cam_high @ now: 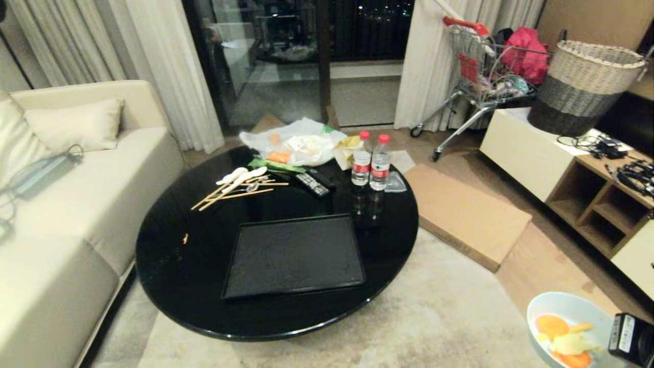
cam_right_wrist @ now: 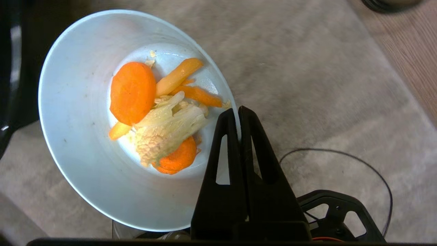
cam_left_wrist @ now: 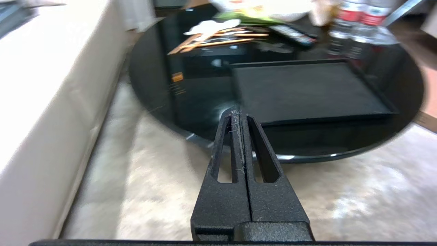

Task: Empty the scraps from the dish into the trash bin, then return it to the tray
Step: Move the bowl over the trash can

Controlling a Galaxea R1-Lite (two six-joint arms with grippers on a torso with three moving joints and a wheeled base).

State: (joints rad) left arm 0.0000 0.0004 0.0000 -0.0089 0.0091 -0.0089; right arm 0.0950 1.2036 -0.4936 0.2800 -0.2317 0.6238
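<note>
From the head camera I see the dish (cam_high: pixel 572 329) at the near right corner, off the table (cam_high: pixel 173 255) and over the rug (cam_high: pixel 434 317), pale blue-white, with the scraps (cam_high: pixel 564 340) in its bottom: orange slices and pale yellow bits. My right gripper's black body only shows at the frame edge beside it. The tray (cam_high: pixel 294 255) lies bare on the near part of the table, well apart from the dish.

On the left wrist camera, my left gripper (cam_left_wrist: pixel 239 118) hangs before the table's near edge, fingers pressed together, holding nothing.

On the right wrist camera, my right gripper (cam_right_wrist: pixel 238 114) is clamped tight on the dish's rim, the bowl tilted, scraps lying inside.
</note>
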